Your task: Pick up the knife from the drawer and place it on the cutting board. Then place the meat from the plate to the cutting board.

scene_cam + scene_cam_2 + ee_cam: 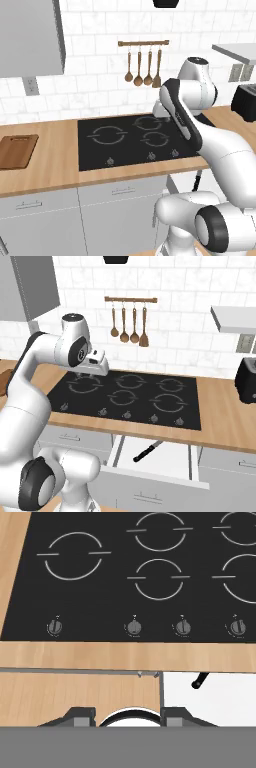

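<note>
A long wooden countertop [50, 170] runs across the middle of both base views, backed by white tiled wall. Set into it is the big black glass cooktop [132, 396], with ringed burners and a row of small round knobs [134, 627] along its front edge; in the hand view it takes up the whole upper half.

Below the counter, in the lower centre of the right base view, the wide shallow white-sided drawer [172, 458] stands pulled open. Inside it lies the slim kitchen knife with a silver blade and black handle [146, 451], set diagonally, handle toward the lower left. In the hand view the end of its black handle pokes out from under the counter edge at the lower right.

The white arm's hand hangs in front of the counter, left of centre in the right base view. The two-finger gripper [128, 716] shows its dark tips at the bottom of the hand view, set well apart with nothing between them.

The brown rectangular wooden cutting board [17, 150] rests on the counter at the left edge of the left base view, well apart from the drawer.

Three wooden spoons [129, 328] and a wooden spatula hang from a rail on the wall, top centre.
</note>
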Tool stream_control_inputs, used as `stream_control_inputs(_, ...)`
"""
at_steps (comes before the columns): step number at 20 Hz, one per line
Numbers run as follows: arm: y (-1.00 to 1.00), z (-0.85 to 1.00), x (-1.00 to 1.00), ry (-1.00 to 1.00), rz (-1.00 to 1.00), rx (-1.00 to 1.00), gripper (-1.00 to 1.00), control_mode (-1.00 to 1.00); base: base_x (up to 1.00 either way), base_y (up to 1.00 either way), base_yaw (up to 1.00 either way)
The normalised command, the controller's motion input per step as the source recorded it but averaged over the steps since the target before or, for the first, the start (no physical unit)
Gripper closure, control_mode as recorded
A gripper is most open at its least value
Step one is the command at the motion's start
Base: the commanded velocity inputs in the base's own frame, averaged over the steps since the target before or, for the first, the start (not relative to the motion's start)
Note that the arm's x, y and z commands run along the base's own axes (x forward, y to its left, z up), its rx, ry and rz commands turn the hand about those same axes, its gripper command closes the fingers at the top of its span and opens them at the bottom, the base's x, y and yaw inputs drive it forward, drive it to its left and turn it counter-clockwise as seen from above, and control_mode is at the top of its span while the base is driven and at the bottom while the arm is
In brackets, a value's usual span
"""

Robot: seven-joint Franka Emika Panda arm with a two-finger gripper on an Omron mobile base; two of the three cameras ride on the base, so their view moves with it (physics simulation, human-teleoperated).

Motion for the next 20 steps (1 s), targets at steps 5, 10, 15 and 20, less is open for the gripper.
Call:
stream_control_inputs(5, 0.0, 0.0, 0.0, 0.0, 0.0, 0.0, -1.0, 1.0, 0.0, 0.0, 0.0)
stream_control_inputs(10, 0.0, 0.0, 0.0, 0.0, 0.0, 0.0, -1.0, 1.0, 0.0, 0.0, 0.0)
stream_control_inputs(15, 0.0, 0.0, 0.0, 0.0, 0.0, 0.0, -1.0, 1.0, 0.0, 0.28, -0.26)
stream_control_inputs(20, 0.0, 0.0, 0.0, 0.0, 0.0, 0.0, -1.0, 1.0, -0.28, 0.5, -0.52)
